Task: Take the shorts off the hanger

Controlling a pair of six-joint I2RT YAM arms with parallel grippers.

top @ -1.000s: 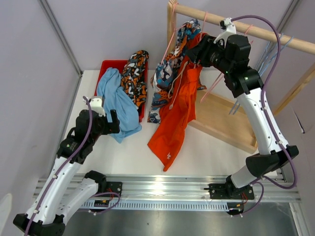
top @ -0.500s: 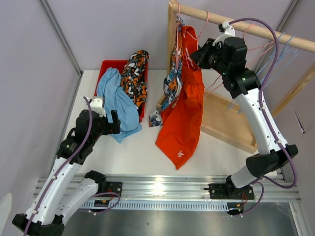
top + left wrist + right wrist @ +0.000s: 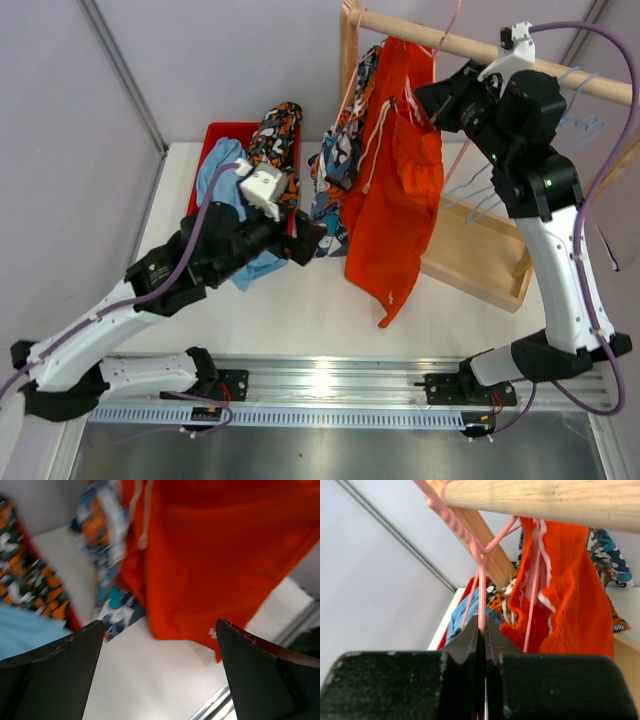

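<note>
The bright orange shorts [image 3: 395, 190] with a white drawstring hang from a pink hanger [image 3: 481, 587] below the wooden rod [image 3: 450, 45]. My right gripper [image 3: 440, 100] is shut on the hanger's wire [image 3: 482, 625], with the orange shorts [image 3: 570, 595] just left of it. The teal-orange-white wave print shorts [image 3: 335, 160] hang left of the orange pair. My left gripper [image 3: 315, 240] is open and empty, low beside both pairs; its view shows the orange shorts [image 3: 215, 555] and the wave print shorts [image 3: 105, 540] ahead of its open jaws [image 3: 160, 630]. The black shorts are out of view.
A red bin [image 3: 215, 135] at the back left holds the light blue shorts [image 3: 215, 170] and the orange-black-white blotched shorts [image 3: 275, 140]. The wooden rack's base frame [image 3: 480, 265] stands at the right. More hangers [image 3: 575, 110] hang further right on the rod.
My left arm has swung forward and right, up to the hanging shorts. My right gripper has lifted the hanger and the orange shorts up and to the right.
</note>
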